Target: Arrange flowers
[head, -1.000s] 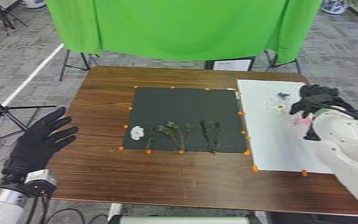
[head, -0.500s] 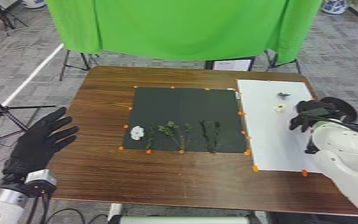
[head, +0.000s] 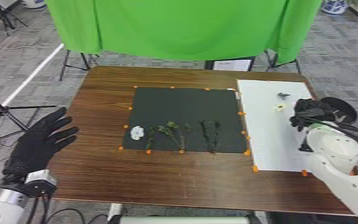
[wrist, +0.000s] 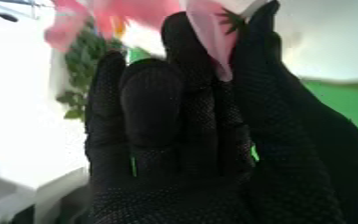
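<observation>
Nearest us, past the bare near strip of the tabletop [head: 189,187], the left hand [head: 40,137] hangs off the left edge, released, fingers extended, holding nothing. On the near part of the dark mat [head: 189,107] we record the white flower [head: 137,133] at the left, then the leafy stems [head: 169,131] and the dark stems [head: 211,136], long axes running roughly near to far. Right of the mat lies the white sheet [head: 278,150]; over its right side we find the right hand [head: 311,111], beside the dark round thing [head: 342,107]. In the right wrist view the pink flower [wrist: 213,42] is pinched between thumb and fingers, a petal folded down between them. Leaves [wrist: 82,55] hang close by; we cannot tell whether they belong to it, so its stem line is unconfirmed. The pale flower [head: 279,107] lies on the sheet just left of the right hand, the small blue flower [head: 284,95] a little beyond. Key relation, our judgement: if the mat is the destination, it lies to the left of the loaded hand, with a strip of sheet between. The left hand is nearer the white flower, but the right has the load, so we expect it to travel leftward, clearing the pale flower.
</observation>
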Controlling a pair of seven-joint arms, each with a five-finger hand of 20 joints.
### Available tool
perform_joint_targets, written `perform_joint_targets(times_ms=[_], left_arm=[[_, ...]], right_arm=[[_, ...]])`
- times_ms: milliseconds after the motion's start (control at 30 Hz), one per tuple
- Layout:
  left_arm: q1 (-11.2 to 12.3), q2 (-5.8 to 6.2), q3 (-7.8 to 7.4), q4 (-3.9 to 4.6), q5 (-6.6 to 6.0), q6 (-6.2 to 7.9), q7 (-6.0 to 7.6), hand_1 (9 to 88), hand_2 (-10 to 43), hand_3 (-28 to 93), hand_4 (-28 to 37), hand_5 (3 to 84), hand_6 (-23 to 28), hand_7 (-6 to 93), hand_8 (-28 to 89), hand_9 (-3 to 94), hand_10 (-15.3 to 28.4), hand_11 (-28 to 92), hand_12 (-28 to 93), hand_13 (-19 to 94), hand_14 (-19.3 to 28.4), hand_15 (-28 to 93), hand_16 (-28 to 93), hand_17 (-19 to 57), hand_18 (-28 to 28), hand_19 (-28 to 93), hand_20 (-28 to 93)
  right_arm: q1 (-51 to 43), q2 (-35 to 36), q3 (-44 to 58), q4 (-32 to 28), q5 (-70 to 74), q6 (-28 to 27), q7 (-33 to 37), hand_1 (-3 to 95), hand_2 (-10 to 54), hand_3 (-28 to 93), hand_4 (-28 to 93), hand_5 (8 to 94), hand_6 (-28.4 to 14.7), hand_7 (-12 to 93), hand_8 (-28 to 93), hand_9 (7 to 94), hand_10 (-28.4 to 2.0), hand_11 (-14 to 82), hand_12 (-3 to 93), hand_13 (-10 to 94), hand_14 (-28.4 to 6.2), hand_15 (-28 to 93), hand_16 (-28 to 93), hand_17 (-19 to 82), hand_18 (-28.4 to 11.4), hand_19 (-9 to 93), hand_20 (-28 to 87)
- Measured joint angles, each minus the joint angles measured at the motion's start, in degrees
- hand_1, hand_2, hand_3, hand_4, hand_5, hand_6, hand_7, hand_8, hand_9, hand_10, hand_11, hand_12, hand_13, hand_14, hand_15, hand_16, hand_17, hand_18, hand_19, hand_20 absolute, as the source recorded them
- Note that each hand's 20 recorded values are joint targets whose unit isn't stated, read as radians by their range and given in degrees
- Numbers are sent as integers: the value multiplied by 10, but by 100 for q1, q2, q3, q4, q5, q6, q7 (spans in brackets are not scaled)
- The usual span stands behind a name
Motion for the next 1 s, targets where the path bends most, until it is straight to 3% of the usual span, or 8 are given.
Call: perform_joint_targets(times_ms=[233,467,767,1000], left_arm=[[2,-3,-10,-3,2,0,1,241,-31,715,-283,267,39,200,-111,228,119,218,172,184,160,403,-12,-97,214,426,123],[-8,1,3,-3,2,0,-25,242,-31,716,-283,266,38,201,-111,227,119,215,172,183,161,404,-13,-98,215,426,123],[-153,38,117,17,1,1,-58,242,-31,715,-283,267,38,200,-111,227,119,217,172,183,161,404,-13,-99,215,426,123],[-174,56,123,17,1,8,-60,241,-32,717,-283,266,38,201,-111,227,119,218,172,183,160,404,-13,-98,215,426,123]], right_arm=[[287,-15,-311,-133,-105,-11,-72,448,-68,862,-282,687,34,490,-37,841,-63,219,445,719,-50,704,291,238,-170,654,374],[1459,-262,-1596,-235,-201,167,-636,447,-71,865,-283,693,33,483,-34,845,-63,211,450,719,-48,705,292,238,-169,654,374],[3009,-1516,-3002,9,-231,345,-1436,444,-74,868,-283,695,34,480,-32,847,-61,210,452,720,-48,705,293,237,-167,652,373],[3482,-2543,-3412,403,-463,272,-1962,443,-76,870,-283,695,35,480,-32,848,-60,207,453,721,-48,706,294,237,-166,651,373]])
